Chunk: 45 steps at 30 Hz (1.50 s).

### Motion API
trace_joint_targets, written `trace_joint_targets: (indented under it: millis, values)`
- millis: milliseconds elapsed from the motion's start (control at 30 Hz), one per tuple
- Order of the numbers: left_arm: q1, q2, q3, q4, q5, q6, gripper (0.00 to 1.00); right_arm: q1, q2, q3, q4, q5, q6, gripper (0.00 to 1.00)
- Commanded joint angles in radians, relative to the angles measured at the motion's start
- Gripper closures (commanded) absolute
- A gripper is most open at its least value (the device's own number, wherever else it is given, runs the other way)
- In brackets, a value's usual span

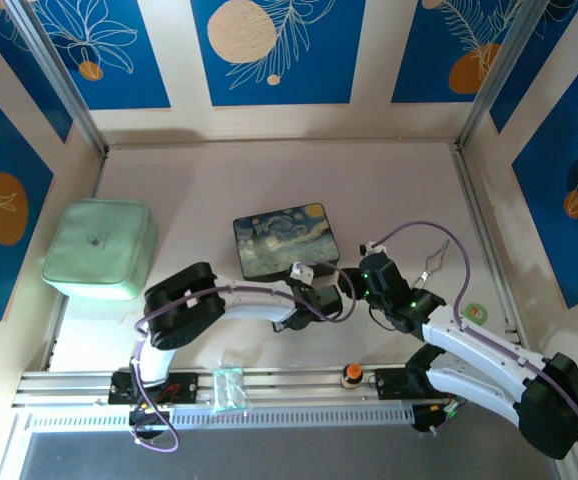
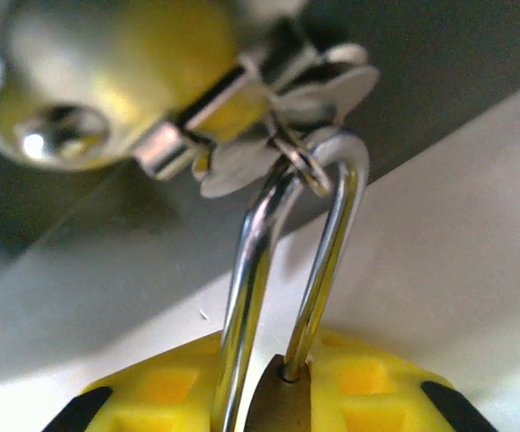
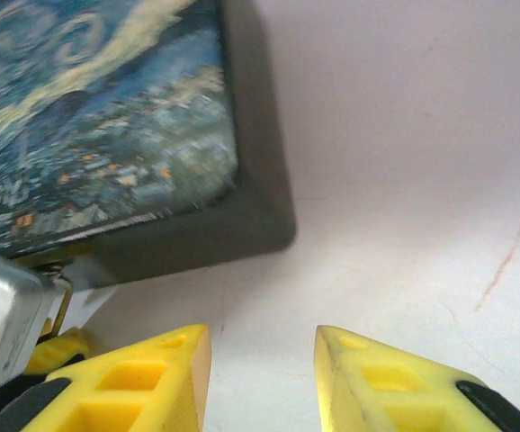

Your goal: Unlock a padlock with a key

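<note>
Now the left claw [image 2: 269, 403] pinches the padlock [image 2: 246, 288], long axis running up-frame to the blurred box latch at top centre; the right claw [image 3: 260, 360], spread and empty, hangs close beside

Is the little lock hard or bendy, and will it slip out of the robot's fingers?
Probably hard: the padlock has a brass body and a shiny metal loop. Being smooth, it might twist between the yellow fingers pinching it. The loop runs through a thin ring, so it would likely swing.
</note>
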Motion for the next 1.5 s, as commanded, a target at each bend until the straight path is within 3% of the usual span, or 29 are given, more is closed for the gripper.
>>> trace_joint_targets:
  millis: [0, 467, 633, 867, 1133, 1333, 1467]
  values:
    - [0.008, 0.088, -0.014, -0.197, -0.027, 0.011, 0.79, -0.01, -0.01, 0.015, -0.003, -0.03, 0.031, 0.64]
    - [-0.023, 0.057, 0.012, -0.179, 0.025, 0.016, 0.62, -0.038, 0.002, 0.002, 0.014, -0.055, 0.042, 0.64]
    - [-0.035, 0.021, -0.016, -0.109, 0.095, 0.023, 0.67, -0.043, 0.007, 0.0, 0.011, -0.06, 0.04, 0.65]
    - [-0.067, -0.017, -0.023, -0.095, 0.153, 0.012, 0.63, -0.055, 0.007, 0.001, 0.006, -0.066, 0.036, 0.64]
    - [-0.087, 0.018, -0.006, -0.112, 0.13, 0.002, 0.66, -0.073, 0.006, -0.005, 0.009, -0.077, 0.043, 0.64]
    - [-0.09, -0.119, -0.051, 0.007, 0.159, 0.075, 0.67, -0.108, -0.035, -0.015, -0.003, -0.098, 0.054, 0.64]
    - [-0.091, -0.206, -0.056, 0.024, 0.215, 0.087, 0.54, -0.125, -0.064, -0.021, -0.02, -0.114, 0.053, 0.64]
